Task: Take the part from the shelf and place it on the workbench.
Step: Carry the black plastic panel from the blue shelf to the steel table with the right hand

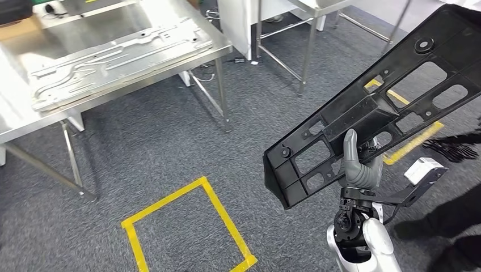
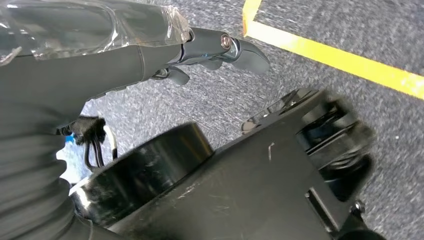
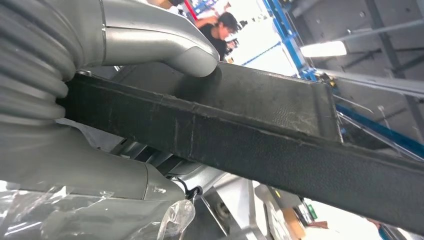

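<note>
- The steel workbench (image 1: 85, 107) stands at the left, its front edge bordering bare grey carpet with a yellow tape square (image 1: 187, 226).
- The left hand (image 2: 220, 50) hangs over the carpet, fingers loosely curled, holding nothing.
- The right hand (image 1: 358, 164) grips the part (image 1: 368, 107), a long black plastic panel with cut-outs, held tilted in the air on the right, well apart from the workbench.

The right arm (image 1: 368, 241) is glossy silver with a black jointed wrist, and its right hand (image 1: 358, 164) has grey fingers. The left hand (image 2: 150, 55) has a grey ribbed cover, crinkled clear plastic wrap, dark fingers with a silver screw, and black cables
</note>
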Robot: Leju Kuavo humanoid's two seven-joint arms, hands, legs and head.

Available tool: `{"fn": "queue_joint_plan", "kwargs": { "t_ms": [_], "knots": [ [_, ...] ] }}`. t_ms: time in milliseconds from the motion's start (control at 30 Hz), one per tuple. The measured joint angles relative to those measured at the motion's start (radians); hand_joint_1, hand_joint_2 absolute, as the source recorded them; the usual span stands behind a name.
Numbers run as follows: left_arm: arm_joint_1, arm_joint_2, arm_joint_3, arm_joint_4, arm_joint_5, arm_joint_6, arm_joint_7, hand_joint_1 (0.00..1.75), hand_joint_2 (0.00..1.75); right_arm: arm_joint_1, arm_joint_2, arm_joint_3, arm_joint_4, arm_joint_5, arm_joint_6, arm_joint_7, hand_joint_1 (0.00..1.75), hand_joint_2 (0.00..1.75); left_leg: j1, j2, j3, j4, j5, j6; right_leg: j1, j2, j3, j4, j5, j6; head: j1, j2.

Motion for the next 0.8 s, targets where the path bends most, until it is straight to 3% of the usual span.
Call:
{"fn": "queue_joint_plan", "kwargs": {
  "t_ms": [100,133,167,233,300,367,400,433,467,500,567,600,667,733,800],
  "knots": [
    [-0.005,0.0,0.002,0.0,0.002,0.0,-0.006,0.0,1.75,0.0,0.0,-0.001,0.001,0.0,0.0,-0.001,1.75,1.75,-0.009,0.08,0.113,-0.224,0.09,0.011,0.004,-0.032,0.016,0.0,-0.011,0.013,0.0,0.0],
    [-0.007,0.0,0.002,0.0,0.002,0.0,-0.007,0.0,1.75,0.0,0.0,-0.001,0.001,0.0,0.0,-0.001,1.75,1.75,-0.013,0.1,0.131,-0.26,0.1,0.015,0.006,-0.043,0.021,0.0,-0.015,0.019,0.0,0.0],
    [-0.008,0.0,0.002,0.0,0.002,0.0,-0.007,0.0,1.75,0.0,0.0,-0.002,0.001,0.0,0.0,-0.001,1.75,1.75,-0.017,0.103,0.135,-0.27,0.101,0.02,0.008,-0.055,0.026,-0.002,-0.019,0.025,0.0,0.0],
    [-0.006,0.0,0.003,0.0,0.004,-0.002,-0.008,0.0,1.75,-0.001,0.0,-0.002,0.001,0.0,0.0,-0.002,1.75,1.75,-0.016,0.073,0.136,-0.271,0.103,0.03,0.006,-0.067,0.035,-0.002,-0.027,0.038,0.0,0.0],
    [-0.005,-0.001,0.004,0.0,0.008,-0.003,-0.007,0.0,1.75,-0.001,0.0,-0.003,0.001,0.0,0.0,-0.003,1.75,1.75,-0.011,0.043,0.142,-0.275,0.107,0.044,0.001,-0.025,0.016,0.052,-0.065,0.046,0.0,0.0],
    [-0.007,-0.001,0.004,0.0,0.012,-0.005,-0.007,0.0,1.75,0.002,-0.001,-0.003,0.001,0.0,-0.002,-0.004,1.75,1.75,-0.01,0.013,0.144,-0.275,0.108,0.053,0.0,0.032,-0.055,0.195,-0.132,0.047,0.0,0.0],
    [-0.007,-0.002,0.005,0.0,0.014,-0.008,-0.008,0.0,1.75,0.005,-0.002,-0.003,0.001,0.0,-0.003,-0.005,1.75,1.75,-0.01,-0.003,0.144,-0.275,0.108,0.056,0.002,0.043,-0.097,0.27,-0.156,0.047,0.001,0.0],
    [-0.006,-0.002,0.006,0.0,0.015,-0.012,-0.008,0.0,1.75,0.007,-0.002,-0.003,0.001,0.0,-0.004,-0.005,1.75,1.75,-0.011,-0.02,0.145,-0.275,0.108,0.056,0.003,0.047,-0.129,0.317,-0.162,0.047,0.0,0.0],
    [-0.004,-0.002,0.007,0.0,0.016,-0.015,-0.007,0.0,1.75,0.009,-0.003,-0.003,0.001,0.0,-0.005,-0.005,1.75,1.75,-0.012,-0.037,0.146,-0.274,0.107,0.056,0.003,0.049,-0.142,0.322,-0.146,0.046,0.001,0.0],
    [-0.003,-0.002,0.008,0.0,0.017,-0.017,-0.006,0.0,1.75,0.01,-0.003,-0.003,0.001,0.0,-0.006,-0.005,1.75,1.75,-0.012,-0.054,0.147,-0.274,0.107,0.056,0.003,0.053,-0.133,0.282,-0.11,0.044,0.001,0.0],
    [-0.003,-0.002,0.011,0.0,0.017,-0.018,-0.003,0.0,1.75,0.009,-0.003,-0.003,0.001,0.0,-0.008,-0.005,1.75,1.75,-0.011,-0.087,0.15,-0.272,0.104,0.052,0.002,0.093,-0.075,0.126,-0.024,0.039,0.001,0.0],
    [-0.003,-0.002,0.012,0.0,0.018,-0.019,-0.001,0.0,1.75,0.009,-0.003,-0.003,0.001,0.0,-0.009,-0.005,1.75,1.75,-0.011,-0.101,0.15,-0.271,0.101,0.048,0.001,0.115,-0.047,0.06,0.004,0.036,0.001,0.0],
    [-0.003,-0.002,0.015,0.0,0.019,-0.02,0.005,0.0,1.75,0.009,-0.003,-0.003,0.001,0.0,-0.011,-0.005,1.75,1.75,-0.01,-0.123,0.147,-0.273,0.098,0.038,0.003,0.136,-0.022,0.004,0.017,0.028,0.001,0.0],
    [0.002,-0.002,0.017,0.0,0.02,-0.021,0.011,0.0,1.75,0.007,-0.003,-0.003,0.001,0.0,-0.011,-0.005,1.75,1.75,-0.006,-0.133,0.143,-0.275,0.096,0.026,0.005,0.111,-0.017,-0.001,0.017,0.016,0.001,0.0],
    [0.004,-0.001,0.018,0.0,0.02,-0.021,0.013,0.0,1.75,0.005,-0.003,-0.004,0.001,0.0,-0.011,-0.005,1.75,1.75,-0.007,-0.089,0.119,-0.228,0.068,0.014,0.002,0.087,-0.01,-0.01,0.02,0.004,0.0,0.0]
  ]
}}
